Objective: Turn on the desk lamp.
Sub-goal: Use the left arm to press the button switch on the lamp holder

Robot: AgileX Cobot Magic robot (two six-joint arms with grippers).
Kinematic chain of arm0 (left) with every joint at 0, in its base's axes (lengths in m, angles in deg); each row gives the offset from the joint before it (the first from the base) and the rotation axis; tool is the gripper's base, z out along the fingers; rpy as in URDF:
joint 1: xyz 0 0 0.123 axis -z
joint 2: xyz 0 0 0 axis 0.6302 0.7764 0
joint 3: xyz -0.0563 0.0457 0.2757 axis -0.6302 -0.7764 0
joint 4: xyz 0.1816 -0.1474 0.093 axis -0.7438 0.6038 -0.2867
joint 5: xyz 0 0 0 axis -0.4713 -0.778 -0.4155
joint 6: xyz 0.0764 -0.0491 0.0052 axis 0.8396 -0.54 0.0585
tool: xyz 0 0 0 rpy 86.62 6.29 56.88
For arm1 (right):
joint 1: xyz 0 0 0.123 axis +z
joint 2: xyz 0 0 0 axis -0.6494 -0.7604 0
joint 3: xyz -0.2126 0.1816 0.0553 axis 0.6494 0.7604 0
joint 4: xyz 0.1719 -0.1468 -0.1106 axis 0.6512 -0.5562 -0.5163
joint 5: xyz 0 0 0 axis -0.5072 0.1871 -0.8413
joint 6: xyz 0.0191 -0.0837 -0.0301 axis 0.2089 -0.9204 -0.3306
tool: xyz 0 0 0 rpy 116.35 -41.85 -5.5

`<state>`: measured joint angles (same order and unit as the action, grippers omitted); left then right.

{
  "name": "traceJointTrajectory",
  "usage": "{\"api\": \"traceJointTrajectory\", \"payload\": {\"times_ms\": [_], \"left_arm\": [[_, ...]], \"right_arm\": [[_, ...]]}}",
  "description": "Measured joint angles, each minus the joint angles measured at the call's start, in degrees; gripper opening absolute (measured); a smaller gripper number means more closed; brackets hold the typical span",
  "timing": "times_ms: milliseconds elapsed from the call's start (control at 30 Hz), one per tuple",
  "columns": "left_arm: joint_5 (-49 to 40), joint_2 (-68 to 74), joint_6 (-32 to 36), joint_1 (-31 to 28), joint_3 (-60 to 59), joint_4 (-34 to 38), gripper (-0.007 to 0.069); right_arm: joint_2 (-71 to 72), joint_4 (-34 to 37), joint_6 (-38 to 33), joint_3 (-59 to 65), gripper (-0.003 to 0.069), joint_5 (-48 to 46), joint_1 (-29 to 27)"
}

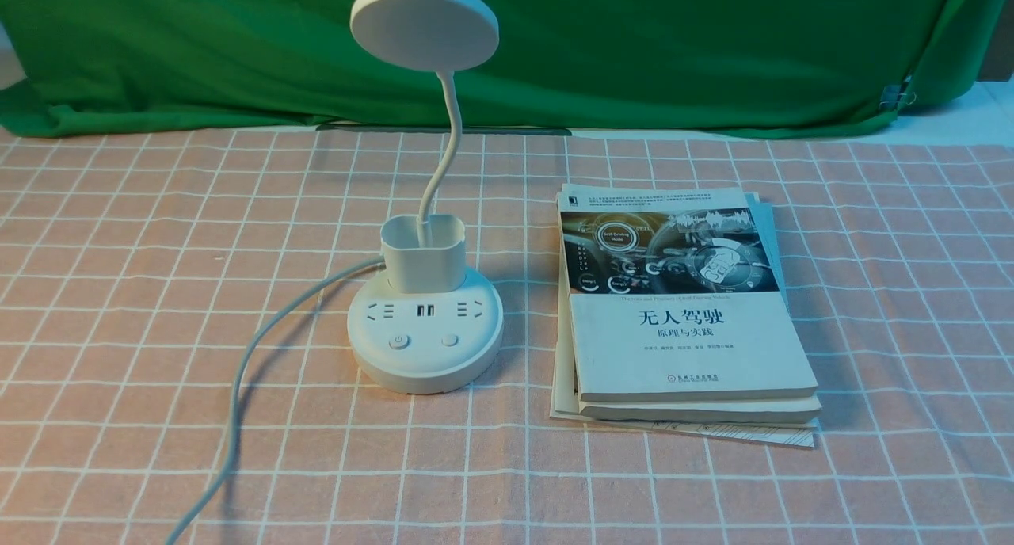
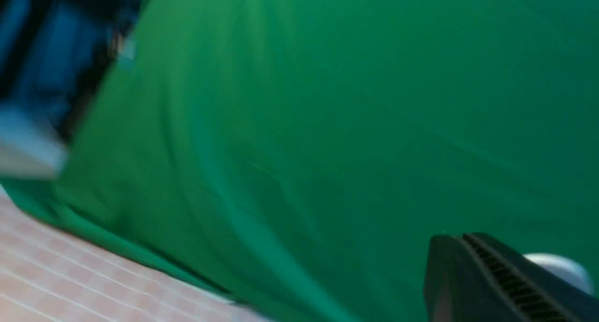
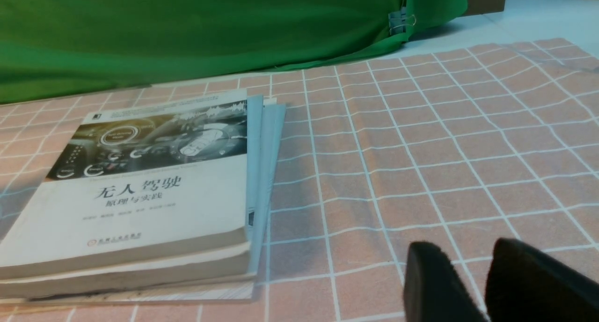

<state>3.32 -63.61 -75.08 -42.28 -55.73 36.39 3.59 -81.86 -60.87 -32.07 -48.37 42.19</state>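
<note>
The white desk lamp [image 1: 425,339] stands left of centre on the checked cloth. Its flat round head [image 1: 425,24] sits high on a thin curved neck [image 1: 448,133] rising from a small cup [image 1: 423,252]. No glow shows from the head. The round base carries sockets and two buttons [image 1: 398,342] facing me. Its white cord [image 1: 238,386] trails off to the near left. Neither gripper appears in the front view. In the blurred left wrist view, my left gripper [image 2: 451,240] is shut and empty, facing the green cloth, with a white rounded shape [image 2: 561,268] behind it. My right gripper [image 3: 463,254] hovers low over the cloth, open by a narrow gap.
A stack of books [image 1: 681,307] lies right of the lamp; in the right wrist view the books [image 3: 140,186] lie off to one side of the fingers. A green backdrop cloth [image 1: 634,46] hangs along the table's far edge, held by a binder clip [image 3: 401,21].
</note>
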Motion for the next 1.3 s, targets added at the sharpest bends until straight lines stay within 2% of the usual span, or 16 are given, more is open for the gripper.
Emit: {"api": "traceJointTrajectory", "payload": {"times_ms": [67,167,233,300,333,367,500,533,600,733,900,1167,1300], "left_arm": [[-9.6,4.9,-0.4,0.0,5.8,-6.5,0.0021],[-25.4,16.7,1.0,0.0,15.1,-12.4,0.0021],[-34.4,24.6,4.6,0.0,19.9,-13.8,0.0021],[-37.7,29.1,7.3,0.0,22.2,-13.7,0.0021],[-40.4,35.6,11.3,0.0,24.7,-12.8,0.0021],[-40.6,35.6,11.3,0.0,24.7,-12.6,0.0021],[-43.0,48.7,24.8,1.7,27.2,-2.5,0.0021],[-42.9,49.7,25.8,2.2,27.2,-0.8,0.0021],[-42.6,55.0,29.4,7.8,27.8,3.7,0.0021],[-38.9,64.0,29.0,19.3,30.0,2.4,0.0021],[-33.0,74.8,26.8,27.0,34.6,1.6,0.0021],[-29.1,93.9,26.5,29.1,46.5,1.7,0.0021],[-27.2,97.9,26.5,29.1,48.7,1.8,0.0021]], "right_arm": [[0.0,0.0,0.0,0.0,0.0241,0.0,0.0],[0.0,0.0,0.0,0.0,0.0241,0.0,0.0],[0.0,0.0,0.0,0.0,0.0241,0.0,0.0],[0.0,0.0,0.0,0.0,0.0241,0.0,0.0],[0.0,0.0,0.0,0.0,0.0241,0.0,0.0],[0.0,0.0,0.0,0.0,0.0241,0.0,0.0],[0.0,0.0,0.0,0.0,0.0241,0.0,0.0],[0.0,0.0,0.0,0.0,0.0241,0.0,0.0],[0.0,0.0,0.0,0.0,0.0241,0.0,0.0],[0.0,0.0,0.0,0.0,0.0241,0.0,0.0],[0.0,0.0,0.0,0.0,0.0241,0.0,0.0],[0.0,0.0,0.0,0.0,0.0239,0.0,0.0],[0.0,0.0,0.0,0.0,0.0239,0.0,0.0]]}}
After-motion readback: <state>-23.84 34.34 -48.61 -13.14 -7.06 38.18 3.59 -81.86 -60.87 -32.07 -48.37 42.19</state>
